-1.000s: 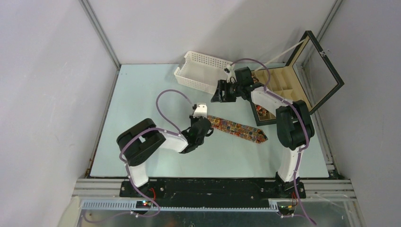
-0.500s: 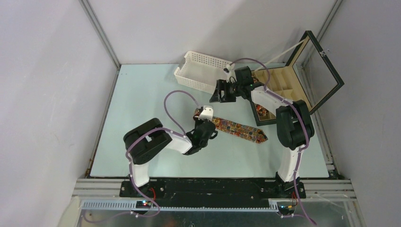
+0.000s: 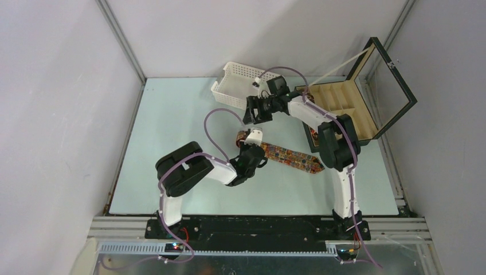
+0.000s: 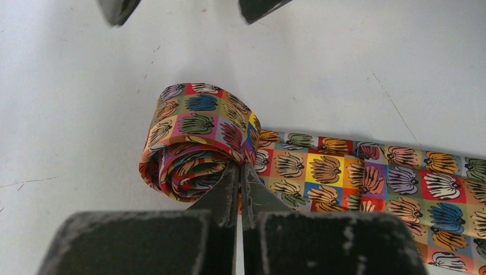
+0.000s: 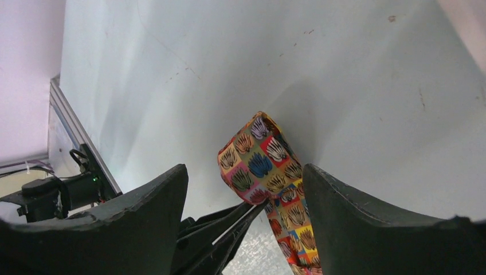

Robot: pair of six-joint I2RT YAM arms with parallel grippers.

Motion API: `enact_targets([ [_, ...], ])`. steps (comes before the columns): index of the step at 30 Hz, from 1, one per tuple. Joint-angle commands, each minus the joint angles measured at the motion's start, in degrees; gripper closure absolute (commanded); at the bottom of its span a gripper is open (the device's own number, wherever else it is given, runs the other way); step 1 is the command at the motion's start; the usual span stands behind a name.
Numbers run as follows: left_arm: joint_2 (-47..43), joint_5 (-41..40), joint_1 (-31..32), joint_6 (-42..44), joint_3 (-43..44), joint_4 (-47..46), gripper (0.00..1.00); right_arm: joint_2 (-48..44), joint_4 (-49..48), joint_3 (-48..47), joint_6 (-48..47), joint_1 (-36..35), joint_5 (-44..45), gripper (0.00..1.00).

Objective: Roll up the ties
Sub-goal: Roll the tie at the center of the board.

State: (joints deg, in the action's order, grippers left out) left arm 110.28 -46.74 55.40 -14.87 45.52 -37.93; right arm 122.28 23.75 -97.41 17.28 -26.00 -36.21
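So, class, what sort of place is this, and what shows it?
Probably a robotics lab test cell: left arm and right arm bolted at a table edge, plain panels walling it in, staged props such as the tie and basket.
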Motion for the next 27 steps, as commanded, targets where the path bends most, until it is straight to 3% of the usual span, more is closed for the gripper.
enact_targets([
  [1,0.91,0.14,0.46,1.22,1.64,1.75,1.0,3.49,5.33,-6.14,-2.04,-1.05,-0.75,0.24],
  [7,0.91,0.37,0.41,0.93,1.71,1.78,1.0,7.51,10.88,-12.06,-3.31,-1.72,-0.34,0.25],
  [20,0.99,1.03,0.55,1.25,1.76,1.53,1.0,9.87,12.28,-13.42,-4.67,-3.0,-1.05,0.38],
  [27,1.11,1.08,0.49,1.25,1.99,1.59,1.0,10.11,12.55,-13.38,-5.0,-3.09,-1.17,0.6],
])
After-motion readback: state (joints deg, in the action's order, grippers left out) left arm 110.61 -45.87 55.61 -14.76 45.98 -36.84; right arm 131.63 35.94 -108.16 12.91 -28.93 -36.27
